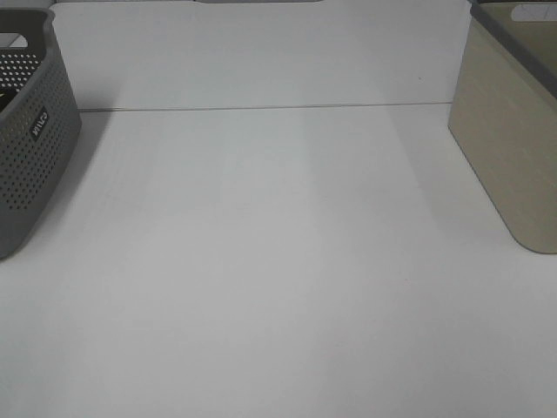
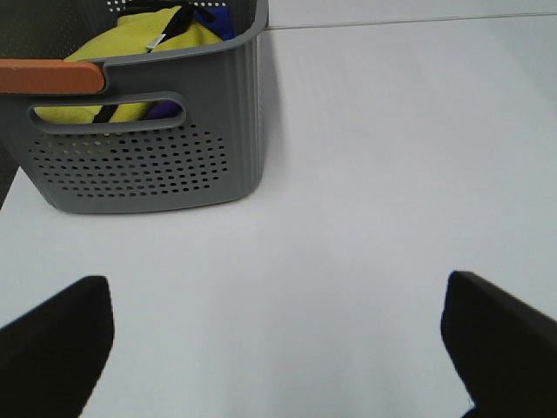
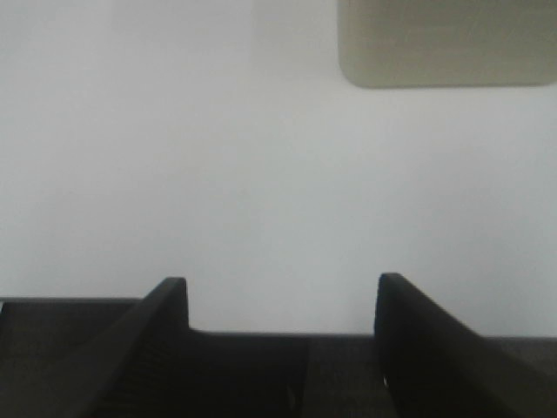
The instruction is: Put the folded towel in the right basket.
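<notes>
The right basket [image 1: 509,148] is beige with a grey rim and stands at the table's right edge; it also shows in the right wrist view [image 3: 435,43]. No folded towel lies on the table. The left grey perforated basket [image 1: 30,148] holds yellow fabric [image 2: 130,39] with a black strap and some blue and purple cloth, seen in the left wrist view. My left gripper [image 2: 277,287] is open and empty above the table, short of the grey basket [image 2: 148,165]. My right gripper [image 3: 283,283] is open and empty, short of the beige basket. Neither gripper shows in the exterior high view.
The white table [image 1: 278,261] lies between the two baskets, with a white wall behind it. An orange handle [image 2: 52,77] sits on the grey basket's rim.
</notes>
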{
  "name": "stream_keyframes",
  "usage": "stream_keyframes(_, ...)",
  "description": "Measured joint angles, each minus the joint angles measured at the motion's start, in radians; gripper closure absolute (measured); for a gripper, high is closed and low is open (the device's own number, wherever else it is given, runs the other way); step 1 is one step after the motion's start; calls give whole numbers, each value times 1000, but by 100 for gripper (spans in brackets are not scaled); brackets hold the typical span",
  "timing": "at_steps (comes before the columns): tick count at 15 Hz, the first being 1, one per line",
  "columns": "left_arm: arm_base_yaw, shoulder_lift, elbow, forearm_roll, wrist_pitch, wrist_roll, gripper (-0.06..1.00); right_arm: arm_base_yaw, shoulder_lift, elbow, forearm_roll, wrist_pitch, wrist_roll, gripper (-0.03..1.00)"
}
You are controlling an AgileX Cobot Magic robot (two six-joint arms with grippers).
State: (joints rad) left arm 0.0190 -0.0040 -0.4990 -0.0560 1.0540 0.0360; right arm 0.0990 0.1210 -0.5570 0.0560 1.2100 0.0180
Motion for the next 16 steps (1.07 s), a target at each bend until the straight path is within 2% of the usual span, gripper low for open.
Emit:
stream_keyframes(5,0,0,0,0,0,0,-3,0,-105,40,-16,-126,-34,37)
stream_keyframes(16,0,0,0,0,0,0,-3,0,-104,46,-45,-143,-33,37)
